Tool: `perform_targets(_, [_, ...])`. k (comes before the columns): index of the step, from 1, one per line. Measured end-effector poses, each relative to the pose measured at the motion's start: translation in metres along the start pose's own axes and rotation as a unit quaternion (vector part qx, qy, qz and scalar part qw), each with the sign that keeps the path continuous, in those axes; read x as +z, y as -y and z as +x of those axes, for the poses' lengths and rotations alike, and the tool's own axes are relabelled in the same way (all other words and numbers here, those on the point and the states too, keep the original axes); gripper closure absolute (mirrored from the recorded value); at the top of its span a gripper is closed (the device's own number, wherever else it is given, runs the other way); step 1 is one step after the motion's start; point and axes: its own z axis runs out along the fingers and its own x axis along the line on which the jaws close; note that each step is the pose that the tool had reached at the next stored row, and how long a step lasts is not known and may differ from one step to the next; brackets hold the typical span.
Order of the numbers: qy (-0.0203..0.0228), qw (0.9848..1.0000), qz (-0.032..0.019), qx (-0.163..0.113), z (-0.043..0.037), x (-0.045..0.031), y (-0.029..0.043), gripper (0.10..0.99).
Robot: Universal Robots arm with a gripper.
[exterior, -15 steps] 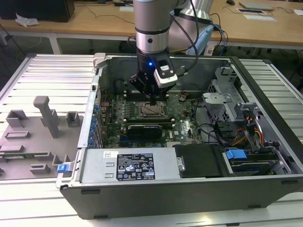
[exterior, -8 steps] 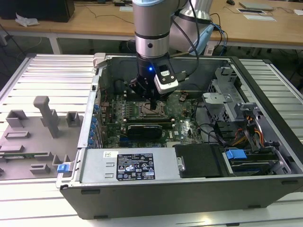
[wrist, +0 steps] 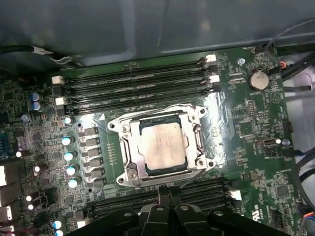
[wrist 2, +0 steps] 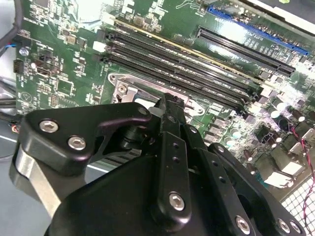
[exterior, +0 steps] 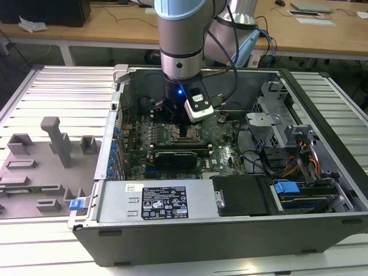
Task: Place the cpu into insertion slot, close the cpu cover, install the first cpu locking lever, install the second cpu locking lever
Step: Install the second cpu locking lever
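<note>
tool (wrist: pixel 170 196) hangs low over the motherboard (exterior: pixel 224 152) inside the open computer case (exterior: pixel 322 115), its two black fingers (wrist 2: pixel 170 118) pressed together with nothing between them, tips just beside the edge of the insertion slot (wrist: pixel 162 147). in the first wrist view the cpu (wrist: pixel 162 147) sits flat in that slot, its pale metal top showing through the square window of the cpu cover (wrist: pixel 129 147), which lies closed down around the chip. long black memory slots (wrist: pixel 138 86) run on both sides of the socket, and a coin cell (wrist: pixel 258 78) sits off toward one corner of the board. from the exterior view the arm (exterior: pixel 181 34) comes straight down into the case, which rests on a ribbed metal bench (exterior: pixel 52 98). grey holders (exterior: pixel 54 138) stand on the bench at the exterior view's left, well apart from the case.
</note>
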Motion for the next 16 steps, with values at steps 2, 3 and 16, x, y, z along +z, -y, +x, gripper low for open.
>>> perform_targets(2, [-0.001,1.0,-0.0061,-0.002,0.0041,0.0023,0.0028,0.98])
perform_targets(3, [-0.0017,0.9999,-0.0101,-0.003,0.0066,0.0038,0.0051,0.98])
perform_targets(16, [-0.0092,0.9984,-0.055,-0.008,0.0188,0.0154,0.0294,0.98])
